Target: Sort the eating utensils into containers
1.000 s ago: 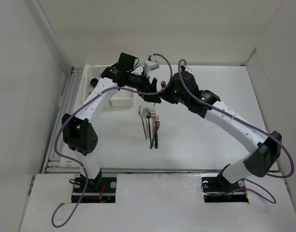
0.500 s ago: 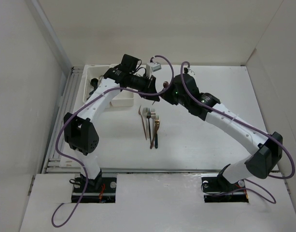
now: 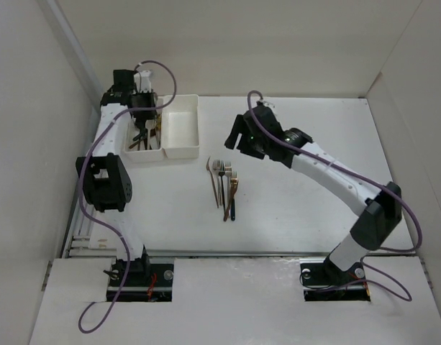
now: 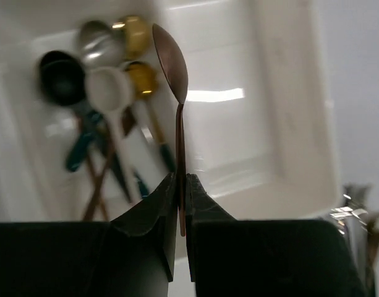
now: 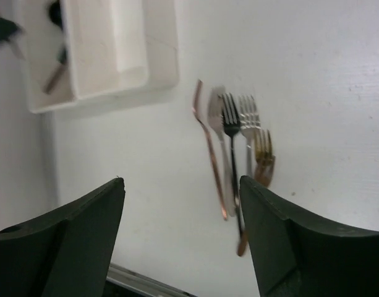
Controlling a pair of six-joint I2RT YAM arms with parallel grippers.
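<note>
My left gripper (image 4: 182, 185) is shut on the handle of a copper spoon (image 4: 171, 59), whose bowl points up and away. It hangs over the left of two joined white containers (image 3: 144, 159), which holds several spoons (image 4: 102, 80). The right container (image 3: 183, 129) shows only its bare floor. Several forks (image 3: 224, 183) lie side by side on the table's middle, also in the right wrist view as forks (image 5: 232, 136). My right gripper (image 5: 180, 180) hovers open and empty near them, right of the containers; in the top view the right gripper (image 3: 236, 138) sits beyond the forks.
White walls enclose the table on the left, back and right. A metal rail (image 3: 83, 215) runs along the table's left edge beside the containers. The right arm (image 3: 328, 172) stretches diagonally over the right half of the table.
The grippers were together over the table's middle with the spoon. The right gripper has opened and sunk a little. The left arm has swung left with the spoon to above the left container.
</note>
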